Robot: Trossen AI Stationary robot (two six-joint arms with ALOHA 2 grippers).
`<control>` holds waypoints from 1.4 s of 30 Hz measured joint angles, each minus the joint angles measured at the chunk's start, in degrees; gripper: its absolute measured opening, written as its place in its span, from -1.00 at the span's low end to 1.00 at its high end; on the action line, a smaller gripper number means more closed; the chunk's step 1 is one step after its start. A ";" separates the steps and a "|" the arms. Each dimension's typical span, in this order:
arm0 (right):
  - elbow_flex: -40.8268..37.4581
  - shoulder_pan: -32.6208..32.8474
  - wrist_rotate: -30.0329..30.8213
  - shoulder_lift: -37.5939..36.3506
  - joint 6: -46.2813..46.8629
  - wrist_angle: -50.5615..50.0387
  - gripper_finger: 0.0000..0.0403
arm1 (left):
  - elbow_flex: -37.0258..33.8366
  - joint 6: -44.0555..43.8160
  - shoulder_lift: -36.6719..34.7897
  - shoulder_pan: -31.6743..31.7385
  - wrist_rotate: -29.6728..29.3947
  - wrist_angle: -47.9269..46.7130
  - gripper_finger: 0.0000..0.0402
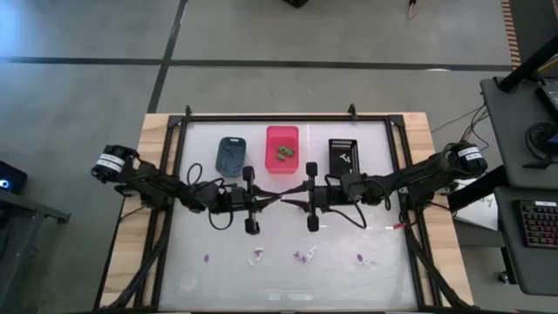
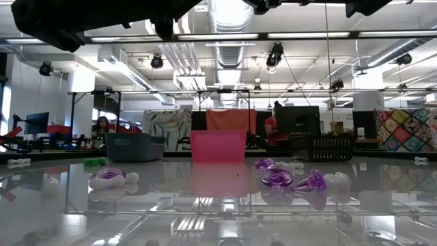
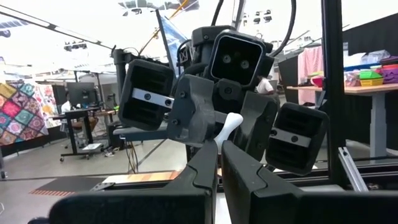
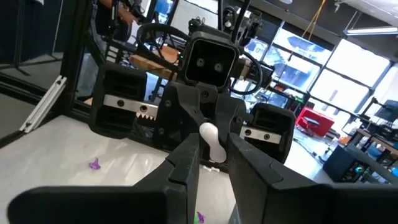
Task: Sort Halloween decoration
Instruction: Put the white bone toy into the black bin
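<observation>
Small white bone trinket upright between gripper fingers, purple and white trinkets scattered on table

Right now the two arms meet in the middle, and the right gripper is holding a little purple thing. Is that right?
Not quite. The left gripper holds a little white trinket, not a purple one; the right wrist view shows it. The arms do meet mid-table, with the right gripper facing it.

You had bright, even light from ceiling strip lamps, which washed out the upper left of the left wrist view. The glossy tabletop mirrored them in the low view's lower half. Nearby fingers looked soft and blurred.
</observation>
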 joint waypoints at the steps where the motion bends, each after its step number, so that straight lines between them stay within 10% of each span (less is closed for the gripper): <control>1: 0.00 0.00 -0.02 0.00 -0.28 0.02 -0.66 | -0.10 -0.05 0.00 0.00 -0.02 0.01 -1.00; 16: 0.00 -0.07 0.55 -0.21 0.82 0.02 -0.95 | -0.23 -0.76 -0.02 0.01 -0.49 -0.34 -1.00; 25: 0.00 -1.53 14.25 -3.61 7.56 -8.45 -0.95 | -0.30 -1.86 -0.02 0.12 -0.67 -2.59 -0.83; 31: 0.00 -6.70 30.71 -7.29 24.17 -27.54 -0.96 | -0.30 -2.73 -0.02 0.16 -5.33 -6.00 -0.63; 42: -0.02 -20.62 31.04 -7.72 62.90 -70.65 -0.96 | -0.32 -3.18 -0.02 0.16 -6.41 -8.16 -0.59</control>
